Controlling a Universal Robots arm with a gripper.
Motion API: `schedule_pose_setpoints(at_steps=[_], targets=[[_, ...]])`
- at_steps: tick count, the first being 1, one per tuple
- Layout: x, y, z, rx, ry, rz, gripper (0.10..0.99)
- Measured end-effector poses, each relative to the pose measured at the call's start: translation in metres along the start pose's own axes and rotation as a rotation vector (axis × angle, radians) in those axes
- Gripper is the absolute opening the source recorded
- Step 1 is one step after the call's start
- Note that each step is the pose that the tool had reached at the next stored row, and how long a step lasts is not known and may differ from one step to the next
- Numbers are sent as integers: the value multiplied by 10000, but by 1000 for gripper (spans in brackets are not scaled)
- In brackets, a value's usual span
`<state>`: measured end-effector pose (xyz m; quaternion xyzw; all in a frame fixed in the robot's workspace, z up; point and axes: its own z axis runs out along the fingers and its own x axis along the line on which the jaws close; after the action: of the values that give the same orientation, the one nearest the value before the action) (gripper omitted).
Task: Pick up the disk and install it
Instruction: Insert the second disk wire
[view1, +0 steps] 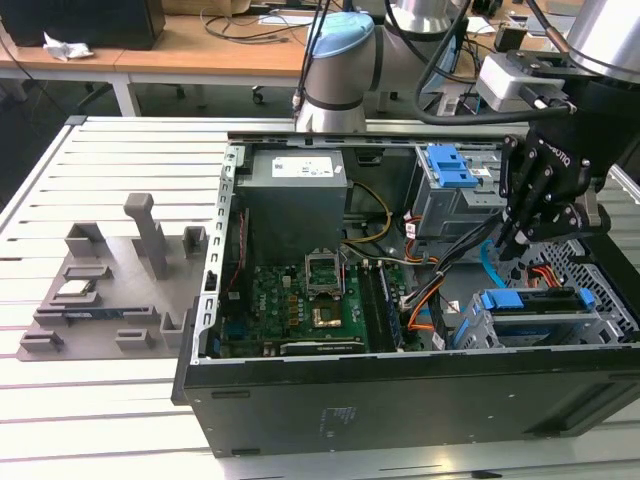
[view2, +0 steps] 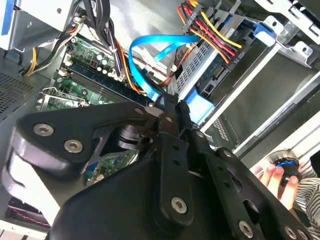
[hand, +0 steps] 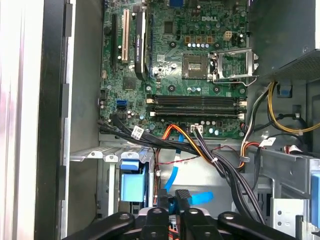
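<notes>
Hovering inside the open computer case (view1: 300, 400), at the right of the exterior view, the black gripper (view1: 512, 243) points down just above the drive cage (view1: 600, 325). Fingers (view2: 170, 117) look nearly together in both wrist views, tips closing on a blue flat cable (view2: 150, 55); it loops just beyond the tips in the second wrist view.

Disk (view1: 530, 302): lower right of the exterior view, lying flat in the metal cage, blue frame edge facing up, below the gripper and apart from it. First wrist view shows its blue end (hand: 132, 185) in the bay at lower left of frame, beside the fingertips.

Motherboard (hand: 185, 65) fills the case floor, centre of the exterior view. Grey power supply box (view1: 295, 215) stands at the upper middle. Blue latch piece (view1: 447, 165) sits on the upper bay, upper right.

Grey parts tray (view1: 100, 300) rests on the slatted table (view1: 60, 180), left of the case.

A person's hand (view2: 277, 180) shows at the lower right of the second wrist view, on a round knob.
</notes>
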<state>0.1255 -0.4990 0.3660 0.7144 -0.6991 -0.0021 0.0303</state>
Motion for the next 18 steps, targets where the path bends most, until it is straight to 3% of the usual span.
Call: schedule_pose_setpoints(at_steps=[4, 8, 9, 11, 15, 18], targets=[[2, 0, 5, 0, -3, 0, 161], [115, 2, 23, -2, 78, 4, 161], [176, -2, 49, -1, 78, 3, 161], [238, -61, 108, -1, 76, 5, 161], [240, -210, 158, -2, 82, 4, 161], [257, -267, 169, -2, 83, 3, 161]])
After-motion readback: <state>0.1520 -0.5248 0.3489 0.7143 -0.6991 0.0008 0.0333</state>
